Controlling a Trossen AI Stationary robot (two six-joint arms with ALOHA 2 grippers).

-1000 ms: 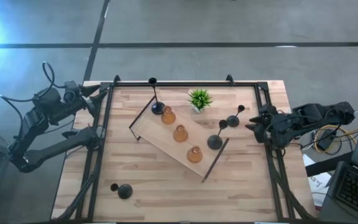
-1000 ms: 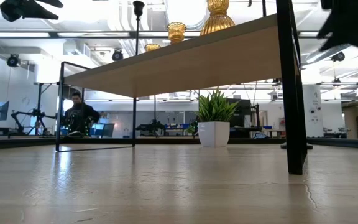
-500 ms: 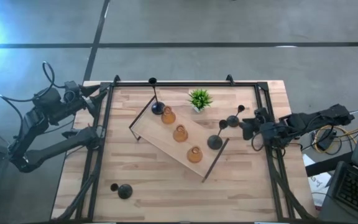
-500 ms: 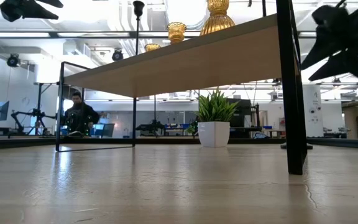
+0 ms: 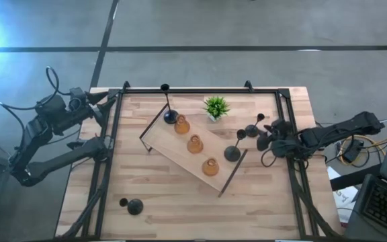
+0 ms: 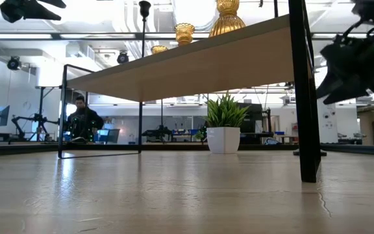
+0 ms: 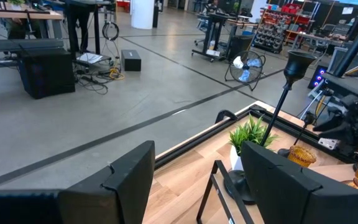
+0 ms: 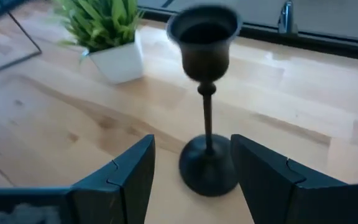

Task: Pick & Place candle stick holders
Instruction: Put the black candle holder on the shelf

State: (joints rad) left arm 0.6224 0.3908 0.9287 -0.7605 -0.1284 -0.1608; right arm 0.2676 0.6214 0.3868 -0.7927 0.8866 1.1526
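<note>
Candle stick holder, black and upright near the table's right edge, stands straight ahead of the right gripper, whose fingers are spread wide on either side of its base.

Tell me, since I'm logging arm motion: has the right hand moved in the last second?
Yes. In the high view the right hand has come in from the table's right edge toward the plant, nearing a black holder; its fingers are open.

Two dark jointed arms, black cable loops; tool fingers flat, black, angular.
</note>
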